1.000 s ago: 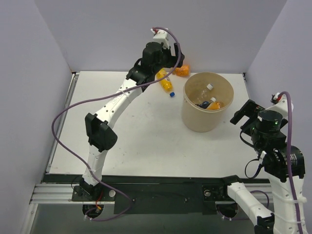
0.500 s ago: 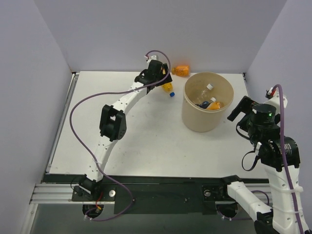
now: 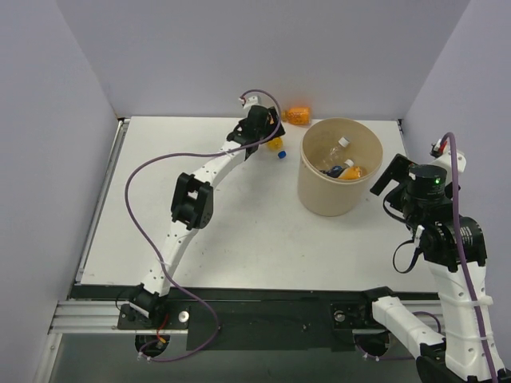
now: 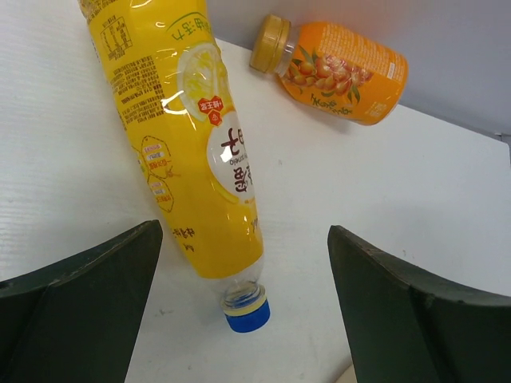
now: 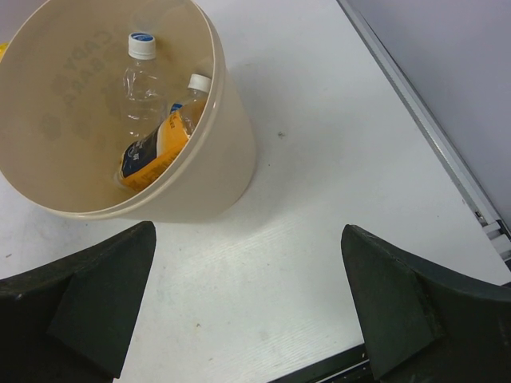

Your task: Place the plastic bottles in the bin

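Note:
A yellow bottle with a blue cap (image 3: 276, 146) lies on the table left of the bin, and in the left wrist view (image 4: 185, 136) its cap points toward me. A short squat orange bottle (image 3: 298, 115) lies by the back wall and shows in the left wrist view (image 4: 339, 72). My left gripper (image 3: 266, 134) is open just above the yellow bottle, with its neck end between the fingers (image 4: 243, 230). The tan bin (image 3: 326, 199) holds a clear bottle (image 5: 144, 80) and an orange-yellow bottle with a dark label (image 5: 156, 148). My right gripper (image 3: 389, 179) is open and empty to the right of the bin (image 5: 247, 231).
The back wall rises right behind the squat orange bottle. The right wall and the table's metal rail (image 5: 447, 152) run close to my right arm. The left arm's purple cable (image 3: 140, 179) loops over the left half of the table.
My left gripper has come down from high above the back of the table to just over the yellow bottle. My right gripper has shifted slightly toward the bin. No bottle has moved.

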Robot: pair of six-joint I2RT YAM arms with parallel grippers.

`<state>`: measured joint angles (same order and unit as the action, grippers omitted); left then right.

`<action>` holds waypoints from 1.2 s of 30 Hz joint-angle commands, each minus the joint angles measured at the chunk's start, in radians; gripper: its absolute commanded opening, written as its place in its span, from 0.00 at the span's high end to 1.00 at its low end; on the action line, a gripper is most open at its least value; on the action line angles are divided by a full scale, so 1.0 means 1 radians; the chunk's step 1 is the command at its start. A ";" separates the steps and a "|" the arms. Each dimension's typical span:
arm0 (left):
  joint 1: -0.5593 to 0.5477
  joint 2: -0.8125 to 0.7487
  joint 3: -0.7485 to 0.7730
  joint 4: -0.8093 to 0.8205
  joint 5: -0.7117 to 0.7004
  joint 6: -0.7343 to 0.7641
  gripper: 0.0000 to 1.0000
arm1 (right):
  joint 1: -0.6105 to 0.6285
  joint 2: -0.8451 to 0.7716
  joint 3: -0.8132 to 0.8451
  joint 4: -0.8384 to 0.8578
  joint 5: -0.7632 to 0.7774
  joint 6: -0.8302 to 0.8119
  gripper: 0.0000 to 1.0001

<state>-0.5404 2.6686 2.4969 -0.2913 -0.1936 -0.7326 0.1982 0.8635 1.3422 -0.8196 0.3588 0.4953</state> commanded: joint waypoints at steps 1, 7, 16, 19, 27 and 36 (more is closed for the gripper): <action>0.003 0.023 0.007 0.099 -0.043 -0.027 0.04 | 0.003 0.023 -0.008 0.011 0.020 -0.014 0.05; -0.001 0.071 0.051 0.100 -0.067 -0.048 0.04 | 0.003 0.031 -0.009 0.011 0.012 -0.018 0.05; -0.001 0.106 0.054 0.095 -0.083 -0.068 0.04 | 0.003 0.048 -0.008 0.013 0.022 -0.024 0.05; -0.006 0.125 0.074 0.095 -0.084 -0.070 0.04 | 0.003 0.051 -0.009 0.013 0.025 -0.024 0.05; -0.018 0.154 0.085 0.119 -0.109 -0.065 0.07 | 0.003 0.058 -0.008 0.016 0.017 -0.020 0.05; -0.018 0.053 -0.031 0.139 -0.133 -0.011 0.33 | 0.003 0.069 -0.003 0.025 -0.004 -0.008 0.05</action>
<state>-0.5575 2.8197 2.5496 -0.2085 -0.2996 -0.7773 0.1982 0.9195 1.3380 -0.8181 0.3573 0.4854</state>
